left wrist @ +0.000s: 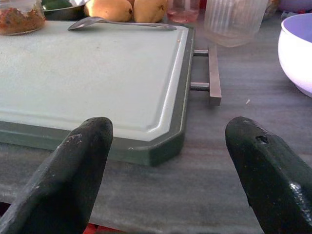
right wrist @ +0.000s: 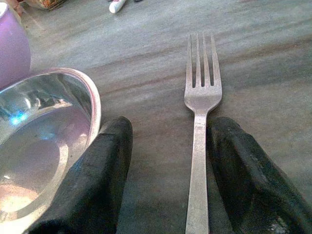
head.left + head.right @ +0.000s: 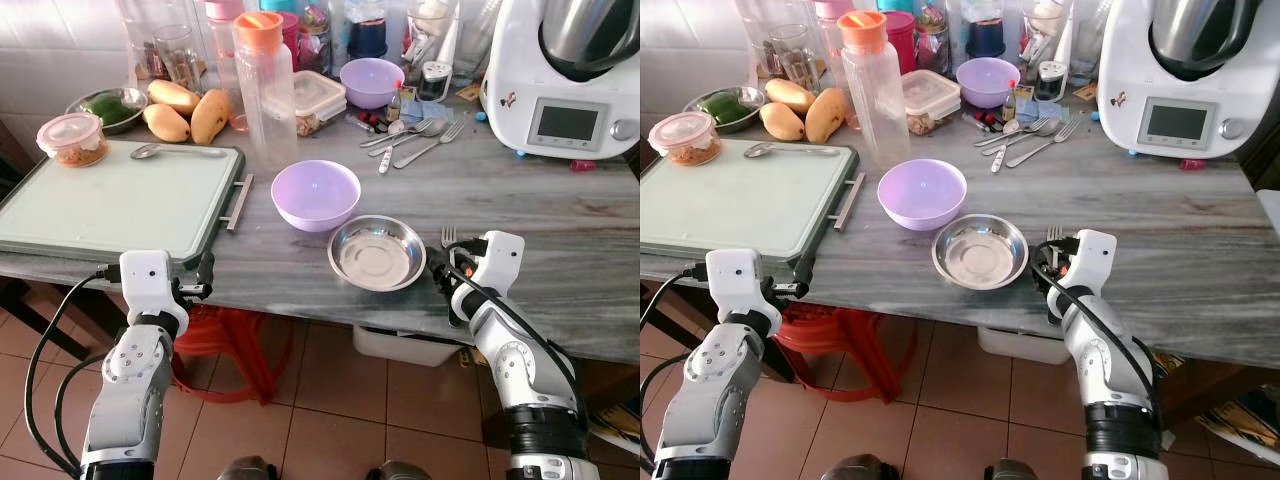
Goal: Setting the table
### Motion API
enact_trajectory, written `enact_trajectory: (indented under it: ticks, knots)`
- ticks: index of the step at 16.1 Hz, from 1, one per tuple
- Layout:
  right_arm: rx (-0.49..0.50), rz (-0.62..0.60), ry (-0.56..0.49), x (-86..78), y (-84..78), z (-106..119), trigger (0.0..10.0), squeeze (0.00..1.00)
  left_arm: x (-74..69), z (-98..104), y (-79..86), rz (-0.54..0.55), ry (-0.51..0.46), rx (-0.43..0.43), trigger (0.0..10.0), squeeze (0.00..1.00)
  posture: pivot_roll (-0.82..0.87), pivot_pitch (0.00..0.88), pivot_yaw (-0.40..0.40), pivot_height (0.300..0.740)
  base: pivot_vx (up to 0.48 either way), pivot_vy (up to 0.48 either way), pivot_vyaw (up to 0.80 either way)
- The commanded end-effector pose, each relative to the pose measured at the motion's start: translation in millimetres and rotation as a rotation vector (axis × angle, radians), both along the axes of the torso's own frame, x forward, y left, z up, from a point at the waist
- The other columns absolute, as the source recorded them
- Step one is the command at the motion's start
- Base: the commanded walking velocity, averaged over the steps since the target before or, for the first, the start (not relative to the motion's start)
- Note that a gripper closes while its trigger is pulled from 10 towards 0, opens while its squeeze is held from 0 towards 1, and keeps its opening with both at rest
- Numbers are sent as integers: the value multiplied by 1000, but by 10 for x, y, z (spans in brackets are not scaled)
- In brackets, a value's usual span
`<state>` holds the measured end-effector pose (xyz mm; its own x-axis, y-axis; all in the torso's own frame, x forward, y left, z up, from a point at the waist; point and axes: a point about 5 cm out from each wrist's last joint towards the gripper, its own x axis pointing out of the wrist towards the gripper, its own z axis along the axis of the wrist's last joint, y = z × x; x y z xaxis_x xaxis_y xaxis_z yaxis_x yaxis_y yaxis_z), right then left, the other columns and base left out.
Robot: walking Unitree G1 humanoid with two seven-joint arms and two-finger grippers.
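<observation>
Fork point(image 2: 200, 146) lies between open right gripper point(image 2: 168, 170) fingers, seemingly touching one.

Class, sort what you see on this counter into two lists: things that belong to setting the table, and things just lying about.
Belongs to the job:
fork, between the right end effector's open fingers
steel bowl
purple bowl

Lying about:
cutting board
mangoes
clear bottle
kitchen machine
</observation>
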<state>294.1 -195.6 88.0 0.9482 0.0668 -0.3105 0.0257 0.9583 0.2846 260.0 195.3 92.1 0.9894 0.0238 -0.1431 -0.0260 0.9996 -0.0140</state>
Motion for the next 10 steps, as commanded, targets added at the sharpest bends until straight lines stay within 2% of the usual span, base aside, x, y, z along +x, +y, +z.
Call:
enact_trajectory:
  ticks: [1, 8, 10]
  knots:
    - [-19, -28, 37, -61, -69, -58, 10000, 1000, 23, 23, -6, -4, -2, 12, 10000, 0, 7, 10, 68, 740, 0, 0, 0]
    - [-81, -28, -22, -135, -74, 20, 10000, 1000, 44, 27, -15, -7, -7, 10, 10000, 0, 0, 4, 69, 740, 0, 0, 0]
    - [-98, -41, -71, -154, -86, 75, 10000, 1000, 48, 29, -21, -7, -10, 7, 10000, 0, -2, 2, 69, 740, 0, 0, 0]
